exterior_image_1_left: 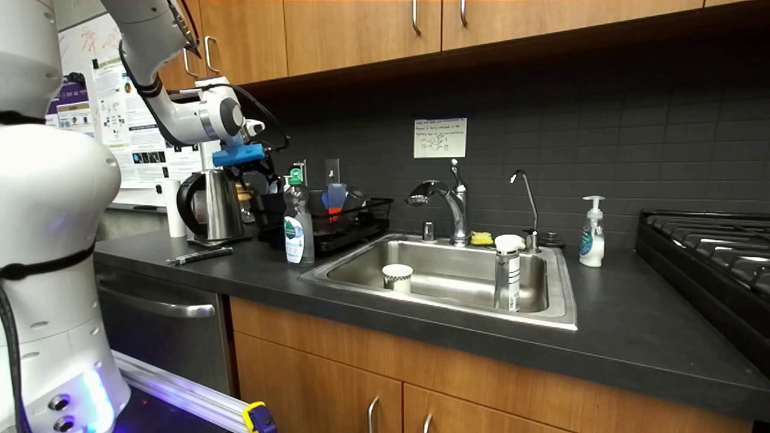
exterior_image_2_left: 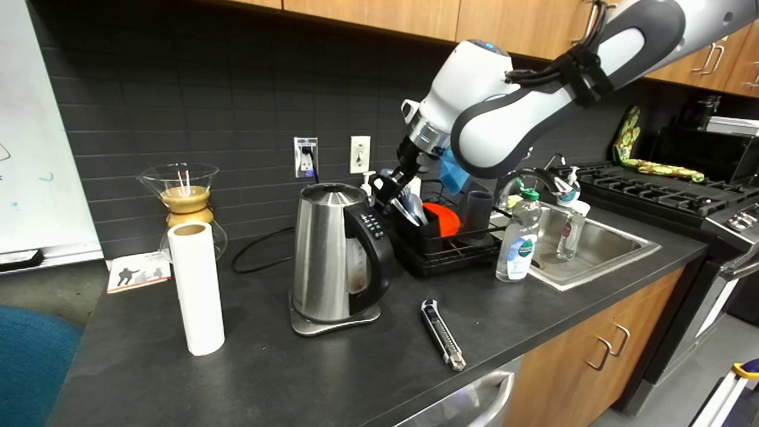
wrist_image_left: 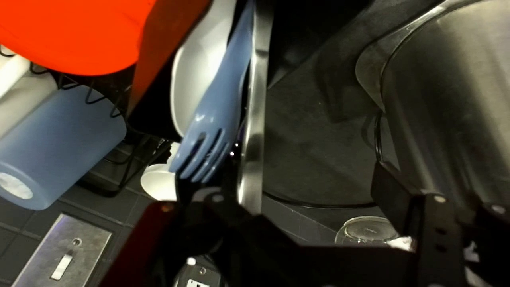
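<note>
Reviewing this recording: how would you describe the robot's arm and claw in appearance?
The smooth, rounded white robot arm has dark grey trim and black cables held by a black strap. A silver metal collar encircles its end, with a bright blue blocky attachment close by. The black, angular, jointed claw shows small, round, pale bolt heads.

Arm (exterior_image_2_left: 522, 127) white, rounded, with grey trim (exterior_image_2_left: 661, 29); black straps (exterior_image_2_left: 593, 77) over black cables (exterior_image_2_left: 533, 77); fingers (wrist_image_left: 434, 235) dark, pale screw heads (wrist_image_left: 439, 198).

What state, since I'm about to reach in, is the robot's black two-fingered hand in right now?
Black two-fingered hand: open, jaws apart, holding nothing.
</note>
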`<action>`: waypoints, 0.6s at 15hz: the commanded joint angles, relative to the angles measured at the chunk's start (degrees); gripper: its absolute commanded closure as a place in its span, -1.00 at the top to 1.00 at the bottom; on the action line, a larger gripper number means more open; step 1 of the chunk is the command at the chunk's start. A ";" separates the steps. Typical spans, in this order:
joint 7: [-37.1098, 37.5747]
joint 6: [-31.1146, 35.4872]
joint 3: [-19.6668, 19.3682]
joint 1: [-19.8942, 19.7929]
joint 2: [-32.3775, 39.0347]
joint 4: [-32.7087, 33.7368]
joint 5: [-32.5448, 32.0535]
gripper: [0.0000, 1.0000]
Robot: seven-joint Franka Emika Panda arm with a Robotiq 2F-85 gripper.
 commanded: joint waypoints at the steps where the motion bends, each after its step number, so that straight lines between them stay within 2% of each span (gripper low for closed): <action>1: -0.36 0.83 -0.19 0.57 0.26 0.08 0.02 0.53; 5: -0.18 1.07 -0.21 0.56 -0.04 -0.29 0.05 0.57; 9: 0.05 1.16 -0.34 0.44 -0.46 -0.89 0.09 0.46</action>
